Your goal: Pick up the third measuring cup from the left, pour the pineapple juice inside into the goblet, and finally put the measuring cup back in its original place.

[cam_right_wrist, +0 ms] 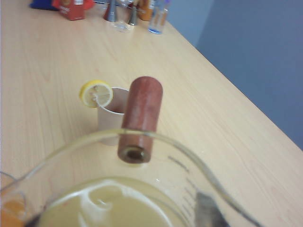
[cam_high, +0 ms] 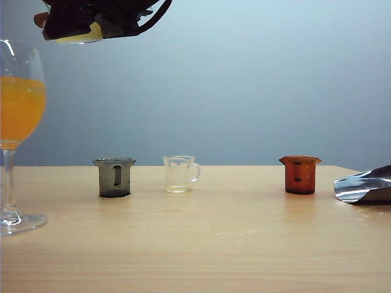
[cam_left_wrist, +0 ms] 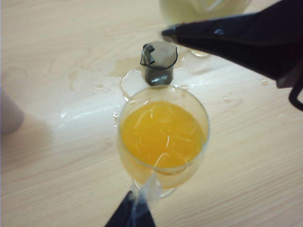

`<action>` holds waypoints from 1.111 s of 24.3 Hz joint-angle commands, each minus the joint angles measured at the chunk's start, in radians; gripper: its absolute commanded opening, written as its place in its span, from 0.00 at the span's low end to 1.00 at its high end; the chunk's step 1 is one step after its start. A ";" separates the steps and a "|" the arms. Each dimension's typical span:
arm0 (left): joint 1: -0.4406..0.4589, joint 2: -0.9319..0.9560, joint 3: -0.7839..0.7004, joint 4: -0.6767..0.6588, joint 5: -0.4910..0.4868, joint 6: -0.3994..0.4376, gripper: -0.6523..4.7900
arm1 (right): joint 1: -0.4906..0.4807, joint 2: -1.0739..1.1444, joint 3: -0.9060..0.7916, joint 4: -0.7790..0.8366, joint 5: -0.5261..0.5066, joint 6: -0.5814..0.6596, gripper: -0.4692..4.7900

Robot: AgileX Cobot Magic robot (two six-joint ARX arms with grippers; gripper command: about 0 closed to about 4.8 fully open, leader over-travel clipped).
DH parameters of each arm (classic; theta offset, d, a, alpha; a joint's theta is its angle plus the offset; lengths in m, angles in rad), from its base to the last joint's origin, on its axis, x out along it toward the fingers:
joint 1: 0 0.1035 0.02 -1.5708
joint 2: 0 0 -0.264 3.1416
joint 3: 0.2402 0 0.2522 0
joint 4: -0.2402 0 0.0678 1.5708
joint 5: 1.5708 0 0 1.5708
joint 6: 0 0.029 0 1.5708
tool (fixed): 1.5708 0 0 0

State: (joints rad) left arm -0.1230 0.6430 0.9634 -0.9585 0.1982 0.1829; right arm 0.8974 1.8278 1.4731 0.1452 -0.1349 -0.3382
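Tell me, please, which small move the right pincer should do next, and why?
Probably carry the third measuring cup a little sideways until it is over the goblet, before tipping. The right pincer holds it high, beside the goblet's mouth, not above it. The pineapple juice is inside the cup, and the table already shows wet spots.

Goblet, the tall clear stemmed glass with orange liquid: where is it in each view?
Exterior view: goblet at the far left edge, partly cut off.
Left wrist view: mid-picture, seen from above, under the left gripper.
Right wrist view: partly in it, at the lower left edge; the right gripper's clear measuring cup fills the foreground.
Shared landmark: smoky grey cup, beside the goblet in exterior and left wrist views.
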 commanded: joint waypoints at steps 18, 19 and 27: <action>-0.078 -0.003 0.005 0.025 -0.021 -0.044 0.11 | 0.035 0.034 0.010 0.124 0.055 -0.195 0.55; -0.078 -0.003 0.005 0.025 -0.021 -0.044 0.11 | 0.035 0.039 0.013 0.129 0.054 -0.195 0.55; -0.077 -0.003 0.005 0.025 -0.021 -0.044 0.12 | 0.035 0.106 0.130 0.086 0.063 -0.197 0.55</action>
State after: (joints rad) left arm -0.2024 0.6418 0.9634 -0.9428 0.1726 0.1406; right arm 0.9302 1.9415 1.5913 0.2241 -0.0788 -0.5335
